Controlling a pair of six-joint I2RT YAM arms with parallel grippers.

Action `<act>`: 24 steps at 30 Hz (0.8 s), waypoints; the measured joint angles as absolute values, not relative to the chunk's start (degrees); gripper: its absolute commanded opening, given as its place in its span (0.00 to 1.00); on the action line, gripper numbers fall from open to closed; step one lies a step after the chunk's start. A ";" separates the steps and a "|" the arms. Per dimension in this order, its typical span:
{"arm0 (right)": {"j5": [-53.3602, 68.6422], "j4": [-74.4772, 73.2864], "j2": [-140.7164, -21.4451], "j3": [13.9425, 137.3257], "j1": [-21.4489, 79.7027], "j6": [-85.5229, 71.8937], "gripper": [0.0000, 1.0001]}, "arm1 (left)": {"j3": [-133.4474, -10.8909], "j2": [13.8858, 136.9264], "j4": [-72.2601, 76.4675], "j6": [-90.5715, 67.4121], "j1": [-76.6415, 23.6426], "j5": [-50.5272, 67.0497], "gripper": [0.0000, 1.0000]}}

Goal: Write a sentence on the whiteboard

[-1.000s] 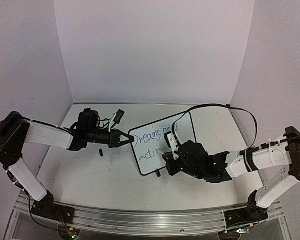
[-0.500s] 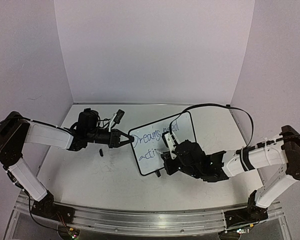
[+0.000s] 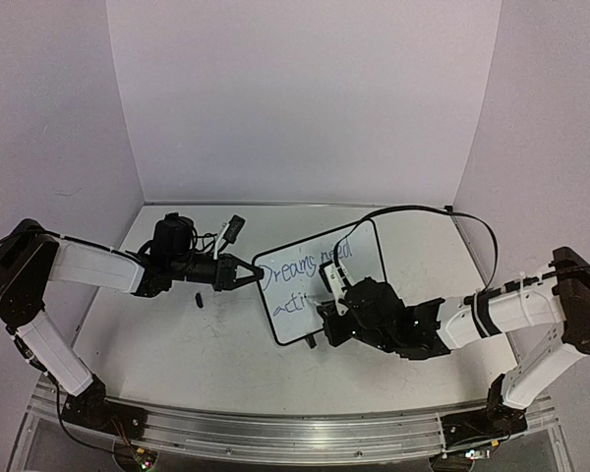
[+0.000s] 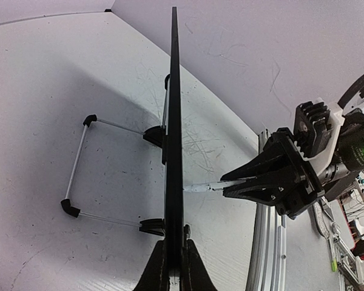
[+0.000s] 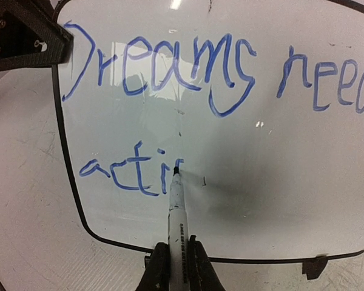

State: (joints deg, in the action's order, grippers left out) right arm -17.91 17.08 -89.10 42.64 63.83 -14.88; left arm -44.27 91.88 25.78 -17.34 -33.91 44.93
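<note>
The sentence (image 5: 213, 73), right end off-frame.

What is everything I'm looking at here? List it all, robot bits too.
whiteboard: one, white with black frame, standing mid-table
sentence: one, blue, on the board, "Dreams need acti", unfinished
marker: one, white barrel, tip at the last letter
wire stand: one, pale with black ends, behind the board
small black object: one, on the table by the left arm, too small to identify
table: one, scuffed white
left claw: black, clamped on the board's edge
right claw: black, holding the marker
</note>
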 measured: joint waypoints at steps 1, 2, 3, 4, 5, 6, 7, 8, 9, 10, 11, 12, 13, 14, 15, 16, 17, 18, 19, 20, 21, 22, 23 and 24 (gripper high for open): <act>-17.78 17.13 -89.10 42.39 63.88 -15.05 0.00 | -44.27 91.88 25.78 -17.34 -33.91 44.93 0.00; -17.67 17.15 -89.10 42.15 63.94 -15.15 0.00 | -44.27 91.89 25.78 -17.34 -33.91 44.93 0.00; -17.51 17.12 -89.08 41.91 63.99 -15.27 0.00 | -44.27 91.88 25.77 -17.34 -33.91 44.93 0.00; -17.35 17.12 -89.08 41.68 64.04 -15.35 0.00 | -44.27 91.88 25.76 -17.34 -33.91 44.93 0.00; -17.22 17.12 -89.08 41.42 64.05 -15.42 0.00 | -44.27 91.89 25.76 -17.34 -33.91 44.93 0.00; -17.09 17.14 -89.08 41.18 64.05 -15.50 0.00 | -44.27 91.88 25.76 -17.34 -33.91 44.93 0.00; -17.01 17.11 -89.07 41.02 64.05 -15.56 0.00 | -44.27 91.90 25.76 -17.34 -33.91 44.91 0.00; -17.00 17.15 -89.04 40.85 64.07 -15.62 0.00 | -44.27 91.88 25.74 -17.34 -33.91 44.92 0.00; -17.01 17.17 -89.02 40.70 64.07 -15.72 0.00 | -44.27 91.88 25.75 -17.34 -33.91 44.91 0.00; -17.03 17.17 -88.96 40.55 64.07 -15.81 0.00 | -44.27 91.89 25.74 -17.34 -33.91 44.91 0.00; -17.09 17.13 -88.90 40.42 64.07 -15.93 0.00 | -44.27 91.90 25.75 -17.34 -33.91 44.92 0.00; -17.17 17.10 -88.84 40.31 64.07 -16.04 0.00 | -44.27 91.88 25.74 -17.34 -33.91 44.93 0.00; -17.30 17.09 -88.76 40.24 64.07 -16.15 0.00 | -44.27 91.88 25.75 -17.34 -33.91 44.93 0.00; -17.51 17.04 -88.70 40.19 64.07 -16.29 0.00 | -44.27 91.89 25.76 -17.34 -33.91 44.93 0.00; -17.80 16.97 -88.65 40.16 64.07 -16.42 0.00 | -44.27 91.88 25.76 -17.34 -33.91 44.93 0.00; -18.09 16.93 -88.61 40.16 64.10 -16.50 0.00 | -44.27 91.89 25.76 -17.34 -33.91 44.93 0.00; -18.37 16.93 -88.59 40.16 64.12 -16.58 0.00 | -44.27 91.89 25.75 -17.34 -33.91 44.93 0.00; -18.65 16.93 -88.58 40.16 64.13 -16.62 0.00 | -44.27 91.88 25.74 -17.34 -33.91 44.93 0.00; -18.85 16.94 -88.58 40.16 64.16 -16.62 0.00 | -44.27 91.90 25.74 -17.34 -33.91 44.93 0.00; -19.01 16.97 -88.58 40.16 64.18 -16.60 0.00 | -44.27 91.90 25.74 -17.34 -33.91 44.93 0.00; -19.19 17.02 -88.58 40.16 64.18 -16.60 0.00 | -44.27 91.88 25.74 -17.34 -33.91 44.92 0.00; -19.42 17.09 -88.58 40.16 64.18 -16.60 0.00 | -44.27 91.88 25.74 -17.34 -33.91 44.91 0.00; -19.60 17.15 -88.58 40.16 64.18 -16.58 0.00 | -44.27 91.88 25.74 -17.34 -33.91 44.91 0.00; -19.68 17.15 -88.58 40.18 64.18 -16.56 0.00 | -44.27 91.88 25.72 -17.34 -33.91 44.91 0.00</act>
State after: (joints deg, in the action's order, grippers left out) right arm -19.68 17.15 -88.58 40.18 64.18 -16.56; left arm -44.27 91.88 25.72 -17.34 -33.91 44.91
